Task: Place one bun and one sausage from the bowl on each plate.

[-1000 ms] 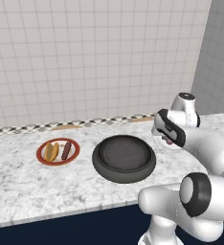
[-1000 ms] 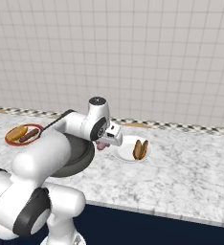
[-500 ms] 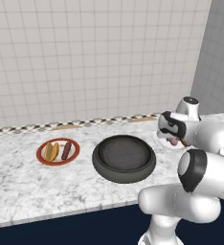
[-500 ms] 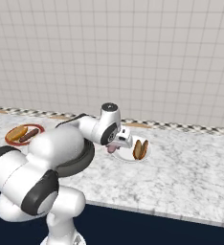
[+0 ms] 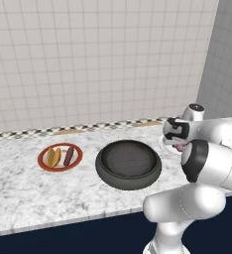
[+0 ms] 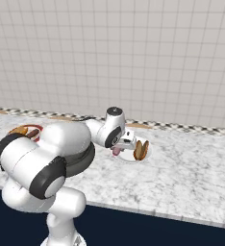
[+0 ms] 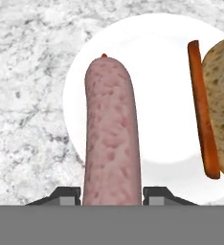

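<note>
We see the gripper (image 7: pixel 112 194) reaching over the white plate (image 7: pixel 157 72) on the marbled desk (image 7: pixel 28 95), and its fingers (image 7: pixel 61 195) are clamped on a pale pink sausage (image 7: pixel 111 139), one tip on each side of it. In the hand view the sausage runs straight out from between the tips and lies over the plate's left side; whether it touches the plate or hangs just above it we cannot tell. At the right of that view a bun (image 7: pixel 219 95) sits on the same plate, its orange crust edge turned toward the sausage and a strip of white plate between them. From the right base view we make out the white plate (image 6: pixel 148 153) beside the arm's wrist, the bun (image 6: pixel 140 150) on it, and the pink end of the sausage (image 6: pixel 116 152) showing under the hand at the plate's near edge. In the left base view the dark bowl (image 5: pixel 128 164) stands in the middle of the desk (image 5: pixel 19 193), and well apart to its left is the red-rimmed plate (image 5: pixel 60 157), which carries a bun (image 5: pixel 52 157) and a brown sausage (image 5: pixel 68 156) side by side. The gripper (image 5: pixel 177 145) hangs to the right of the bowl there, with a bit of pink sausage beneath it.
</note>
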{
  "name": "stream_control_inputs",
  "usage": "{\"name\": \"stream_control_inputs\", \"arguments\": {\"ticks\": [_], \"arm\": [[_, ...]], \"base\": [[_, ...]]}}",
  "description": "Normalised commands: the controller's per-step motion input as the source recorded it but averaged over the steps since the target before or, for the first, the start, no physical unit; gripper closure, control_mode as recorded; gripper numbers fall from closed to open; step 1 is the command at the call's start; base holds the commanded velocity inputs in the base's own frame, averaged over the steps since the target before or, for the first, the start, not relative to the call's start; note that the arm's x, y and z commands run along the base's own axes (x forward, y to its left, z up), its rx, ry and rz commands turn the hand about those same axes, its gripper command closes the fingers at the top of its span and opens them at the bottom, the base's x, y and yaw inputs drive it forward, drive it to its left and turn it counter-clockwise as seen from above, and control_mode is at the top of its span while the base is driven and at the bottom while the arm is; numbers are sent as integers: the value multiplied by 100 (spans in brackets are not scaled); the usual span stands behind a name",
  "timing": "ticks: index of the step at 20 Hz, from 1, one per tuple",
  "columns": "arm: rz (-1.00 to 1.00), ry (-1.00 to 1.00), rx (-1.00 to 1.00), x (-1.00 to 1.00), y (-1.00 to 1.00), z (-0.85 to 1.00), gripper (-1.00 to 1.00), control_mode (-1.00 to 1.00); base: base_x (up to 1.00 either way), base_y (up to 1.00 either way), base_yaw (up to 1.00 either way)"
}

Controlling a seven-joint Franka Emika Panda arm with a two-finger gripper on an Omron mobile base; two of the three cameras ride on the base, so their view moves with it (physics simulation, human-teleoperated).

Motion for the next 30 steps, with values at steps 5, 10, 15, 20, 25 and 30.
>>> {"name": "stream_control_inputs", "arguments": {"ticks": [5,10,15,20,25,30], "arm": [[1,0,0,40,-9,-21,100,-100],[2,0,-2,3,-7,-41,100,-100],[0,0,0,30,-2,-10,100,-100],[0,0,0,24,-3,-1,100,-100],[1,0,0,0,-1,0,100,-100],[0,0,0,0,0,0,-100,-100]], "base": [[0,0,0],[0,0,0],[0,0,0],[0,0,0],[0,0,0],[0,0,0]]}}
